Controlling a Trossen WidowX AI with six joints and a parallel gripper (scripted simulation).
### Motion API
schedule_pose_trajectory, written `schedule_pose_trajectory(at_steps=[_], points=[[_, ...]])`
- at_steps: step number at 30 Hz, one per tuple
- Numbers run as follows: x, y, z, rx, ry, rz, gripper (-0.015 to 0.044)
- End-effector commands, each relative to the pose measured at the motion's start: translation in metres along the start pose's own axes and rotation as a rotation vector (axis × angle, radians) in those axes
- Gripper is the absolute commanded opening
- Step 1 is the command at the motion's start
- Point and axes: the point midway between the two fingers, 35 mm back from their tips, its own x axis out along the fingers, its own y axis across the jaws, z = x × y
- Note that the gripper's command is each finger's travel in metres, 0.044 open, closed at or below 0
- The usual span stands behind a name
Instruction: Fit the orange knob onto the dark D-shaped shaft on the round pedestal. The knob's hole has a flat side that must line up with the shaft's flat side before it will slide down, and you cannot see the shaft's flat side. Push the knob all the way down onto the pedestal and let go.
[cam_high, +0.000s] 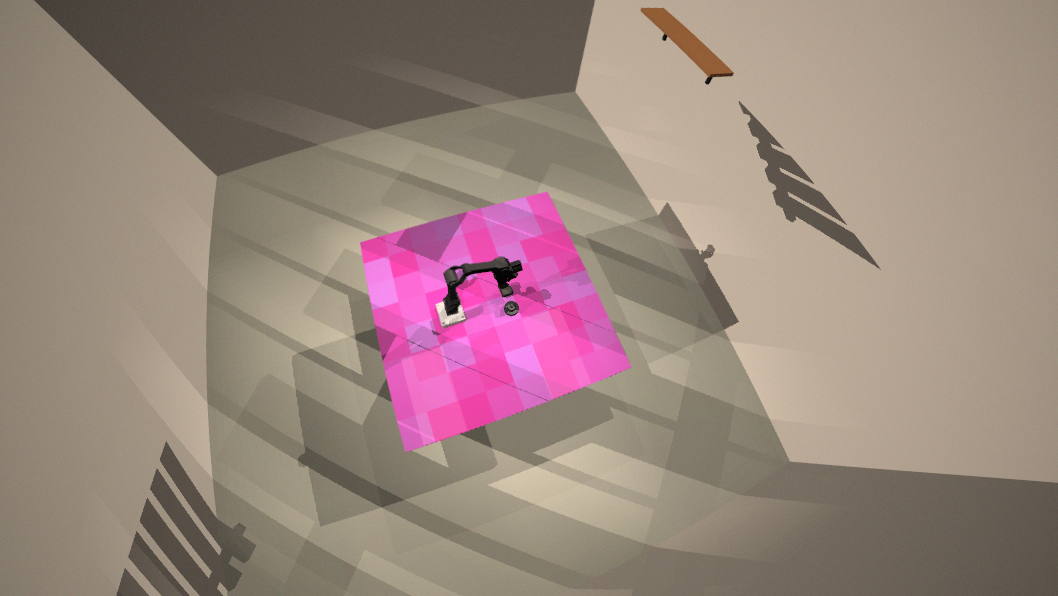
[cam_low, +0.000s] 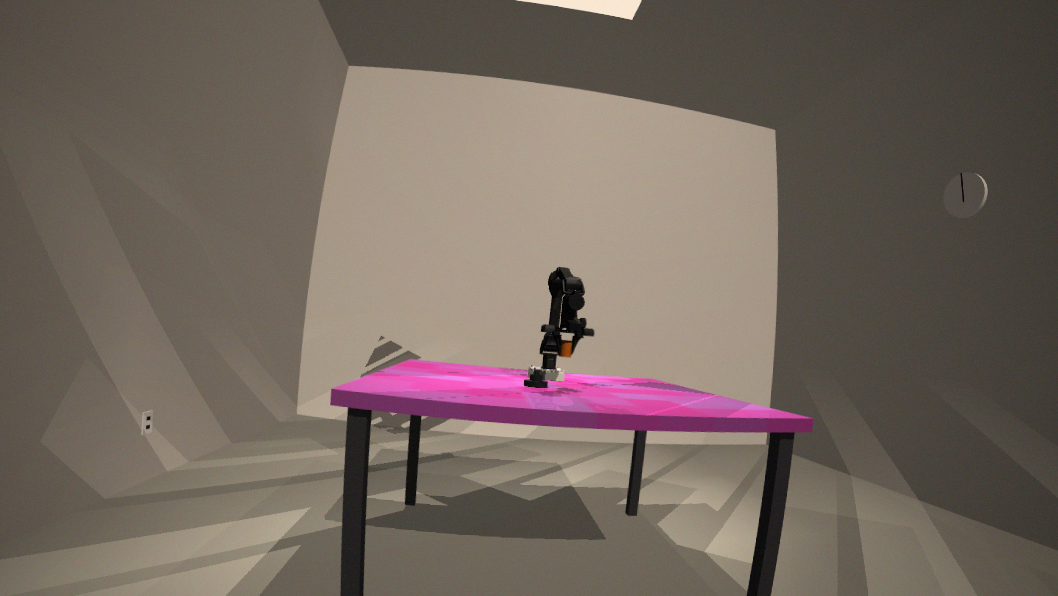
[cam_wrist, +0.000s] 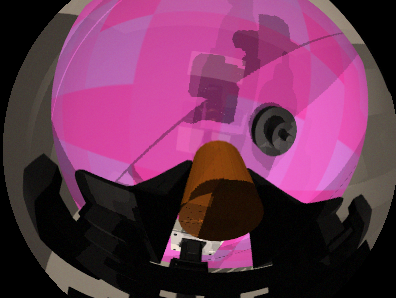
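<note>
A black six-joint robot arm (cam_high: 484, 266) (cam_low: 555, 310) is reaching from a white square base plate (cam_high: 442, 321) (cam_low: 556, 375) over a pink-and-violet checkered square table (cam_high: 473, 399) (cam_low: 666, 416). Its black two-fingered gripper (cam_high: 506, 285) (cam_low: 567, 346) (cam_wrist: 217, 169) is holding an orange cylindrical knob (cam_low: 565, 348) (cam_wrist: 220, 185), the fingers standing partly open, pressing its sides. The knob is hanging above the tabletop, apart from the dark round pedestal (cam_high: 510, 308) (cam_low: 533, 384) (cam_wrist: 265, 137). The pedestal is sitting on the table near the gripper, its dark upright shaft (cam_wrist: 284, 134) standing bare. The shaft's flat side is not discernible.
</note>
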Motion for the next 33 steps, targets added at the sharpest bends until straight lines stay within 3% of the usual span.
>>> schedule_pose_trajectory(at_steps=[1, 33], points=[[0.001, -0.010, 0.006, -0.006, -0.010, 0.000, 0.0000], [0.025, -0.102, 0.020, -0.013, -0.009, -0.008, 0.0000]])
